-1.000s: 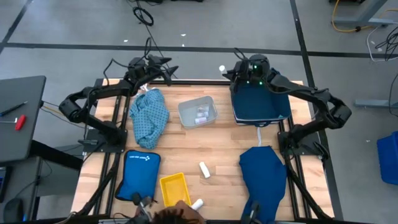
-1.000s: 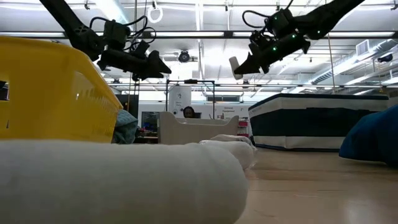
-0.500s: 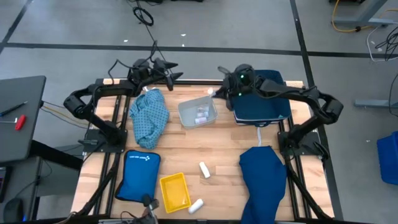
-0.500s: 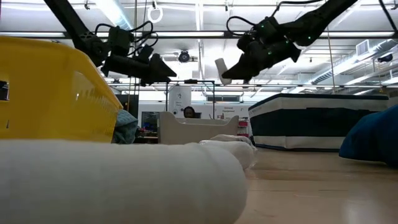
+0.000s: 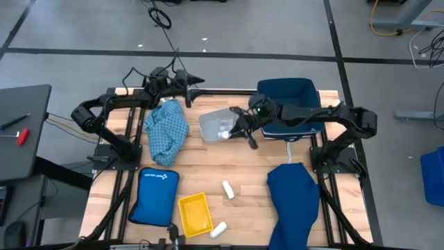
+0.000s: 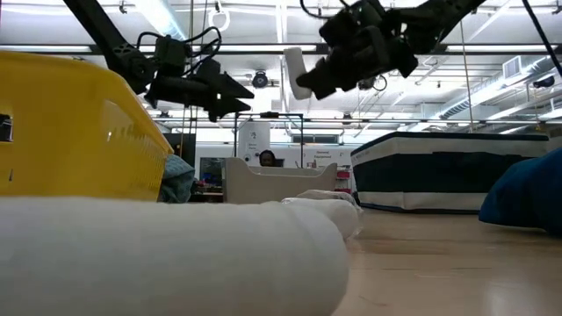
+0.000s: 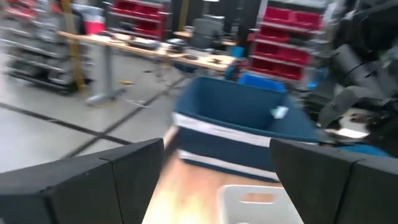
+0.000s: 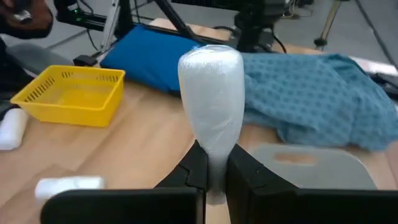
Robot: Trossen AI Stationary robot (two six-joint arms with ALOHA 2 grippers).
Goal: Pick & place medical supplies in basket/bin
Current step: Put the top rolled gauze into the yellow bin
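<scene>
My right gripper (image 5: 233,130) is shut on a white roll (image 8: 211,87) and hangs over the grey bin (image 5: 216,122) at the table's middle back. In the low view the roll (image 6: 297,72) is high above the table. My left gripper (image 5: 195,83) stands open and level at the far edge, above the light blue patterned cloth (image 5: 166,128) and touching nothing. The navy cloth (image 5: 293,194) lies at the near right. Two more white rolls (image 5: 227,189) (image 5: 219,229) lie on the table near the yellow basket (image 5: 194,212). My right gripper pinches the roll's one end (image 8: 212,163) between its two fingers (image 8: 194,169). The rest of the roll stands up from the fingertips, across the line of the fingers. The fingers slant down, coming from the table's right. The roll is lifted clear, over the grey bin.
A navy bin (image 5: 300,90) stands at the back right under the right arm. A bright blue pouch (image 5: 154,194) lies at the near left beside the yellow basket. Small items lie in the grey bin. Bare wood shows in the table's middle.
My right gripper has swung from the far edge beside the navy bin toward the table's front, and a little left and down. It has turned as it went and now holds the roll over the grey bin, still shut on it. My left gripper has turned somewhat at the far edge.
</scene>
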